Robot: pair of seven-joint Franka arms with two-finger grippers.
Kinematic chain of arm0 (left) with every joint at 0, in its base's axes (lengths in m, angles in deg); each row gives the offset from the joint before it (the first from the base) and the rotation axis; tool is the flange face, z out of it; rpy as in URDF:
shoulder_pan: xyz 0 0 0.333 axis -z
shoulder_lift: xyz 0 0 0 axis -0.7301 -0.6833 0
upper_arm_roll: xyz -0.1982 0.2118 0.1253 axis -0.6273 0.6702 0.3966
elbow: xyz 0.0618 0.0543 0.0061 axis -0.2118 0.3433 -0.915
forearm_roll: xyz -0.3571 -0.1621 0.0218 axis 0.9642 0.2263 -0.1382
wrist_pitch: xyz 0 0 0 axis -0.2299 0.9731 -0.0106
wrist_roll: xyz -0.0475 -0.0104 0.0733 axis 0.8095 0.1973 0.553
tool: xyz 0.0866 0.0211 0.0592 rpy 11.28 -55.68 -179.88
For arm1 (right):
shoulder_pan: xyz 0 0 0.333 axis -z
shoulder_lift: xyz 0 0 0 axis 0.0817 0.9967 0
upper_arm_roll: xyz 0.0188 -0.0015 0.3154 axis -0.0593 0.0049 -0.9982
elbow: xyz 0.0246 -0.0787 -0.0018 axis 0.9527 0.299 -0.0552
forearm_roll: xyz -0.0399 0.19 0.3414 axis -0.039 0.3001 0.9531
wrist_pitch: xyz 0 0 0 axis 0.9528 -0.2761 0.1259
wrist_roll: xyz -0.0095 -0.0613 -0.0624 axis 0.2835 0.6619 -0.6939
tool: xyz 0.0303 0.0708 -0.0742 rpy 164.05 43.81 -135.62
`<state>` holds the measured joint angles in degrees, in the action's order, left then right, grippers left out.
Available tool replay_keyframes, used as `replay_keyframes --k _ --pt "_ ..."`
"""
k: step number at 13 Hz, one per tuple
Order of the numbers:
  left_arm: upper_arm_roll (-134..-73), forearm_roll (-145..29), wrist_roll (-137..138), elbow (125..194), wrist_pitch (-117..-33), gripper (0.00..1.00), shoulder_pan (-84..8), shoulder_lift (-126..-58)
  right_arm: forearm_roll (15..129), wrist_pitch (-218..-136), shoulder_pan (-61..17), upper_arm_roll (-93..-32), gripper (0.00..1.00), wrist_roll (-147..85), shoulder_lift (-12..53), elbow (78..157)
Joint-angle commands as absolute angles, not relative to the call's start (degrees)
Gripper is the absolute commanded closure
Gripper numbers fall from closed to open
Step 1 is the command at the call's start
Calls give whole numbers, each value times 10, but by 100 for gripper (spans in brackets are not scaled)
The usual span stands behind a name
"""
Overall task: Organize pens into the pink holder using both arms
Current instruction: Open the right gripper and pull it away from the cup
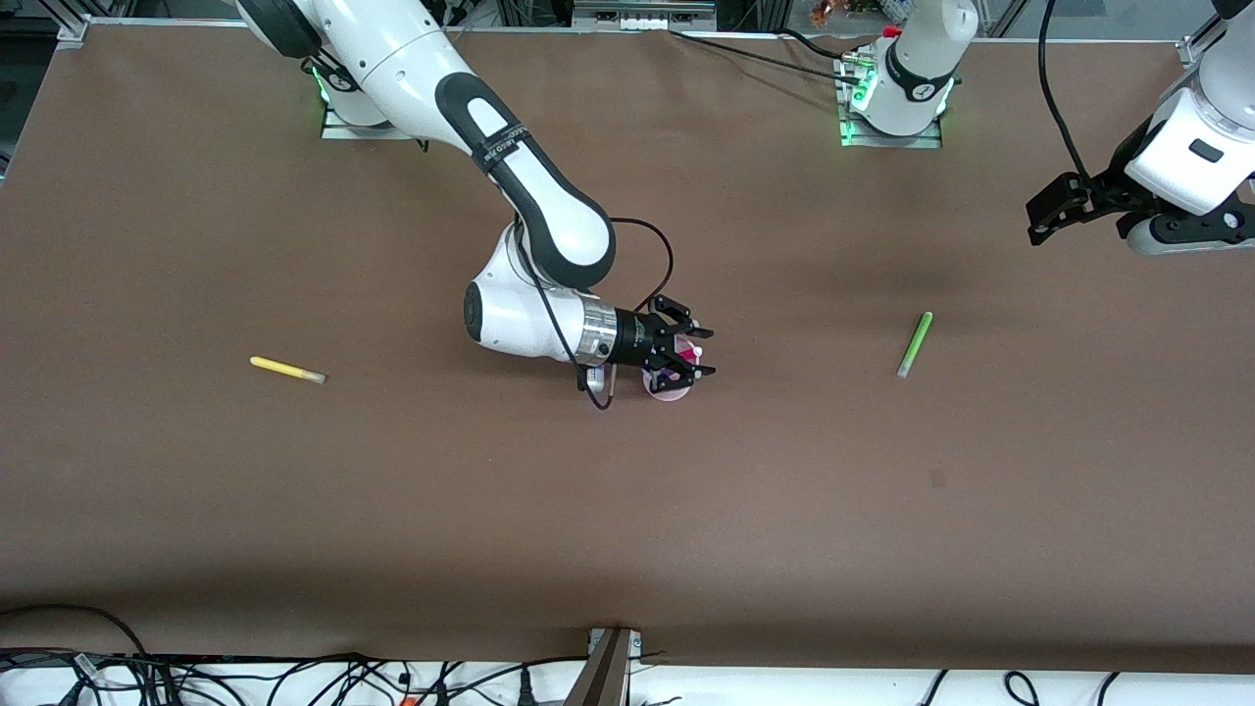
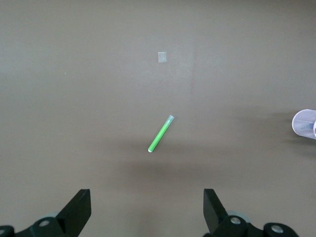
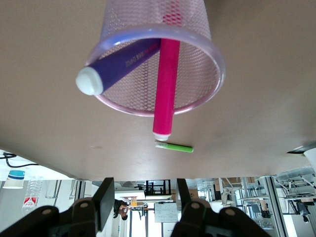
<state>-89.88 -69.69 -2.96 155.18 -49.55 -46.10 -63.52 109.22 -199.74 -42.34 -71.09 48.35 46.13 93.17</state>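
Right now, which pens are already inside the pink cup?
The magenta pen and the purple pen stand in the pink holder. The yellow pen and green pen lie flat on the table.

Faint pale print ran along the dark purple pen [image 3: 123, 63], too small to read; no other legible text.

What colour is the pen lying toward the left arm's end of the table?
Light green pen with a pale end; the left wrist view shows it best.

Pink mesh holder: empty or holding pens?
Holding two: dark purple pen and magenta pen stand inside the pink mesh holder, ends past its rim.
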Motion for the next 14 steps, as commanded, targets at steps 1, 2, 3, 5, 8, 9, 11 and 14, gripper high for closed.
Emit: replay_keyframes --k 1,2,3,5,8,9,11,14 --pt "-898 -690 -34 1547 -482 0 -462 -635 1096 -1991 -414 -709 18 473 453 913" --pt "-898 -689 -34 1547 -482 0 -462 -635 1064 -1982 -411 -704 14 473 447 911" --pt "-898 -689 -34 1547 -482 0 -462 -635 1024 -1963 -401 -698 6 473 439 911" --pt "-898 -689 -34 1547 -482 0 -462 -635 990 -1924 -369 -697 1 472 420 910" --pt "-898 -687 -34 1547 -481 0 -462 -635 903 -1870 -331 -697 1 447 384 909" --pt "-899 -687 -35 1547 -481 0 -461 -635 871 -1852 -326 -696 1 437 372 909" --pt "-899 -686 -35 1546 -484 0 -460 -636 800 -1814 -318 -685 0 401 339 910" --pt "-899 -686 -35 1546 -485 0 -460 -636 758 -1682 -318 -613 0 258 282 921"
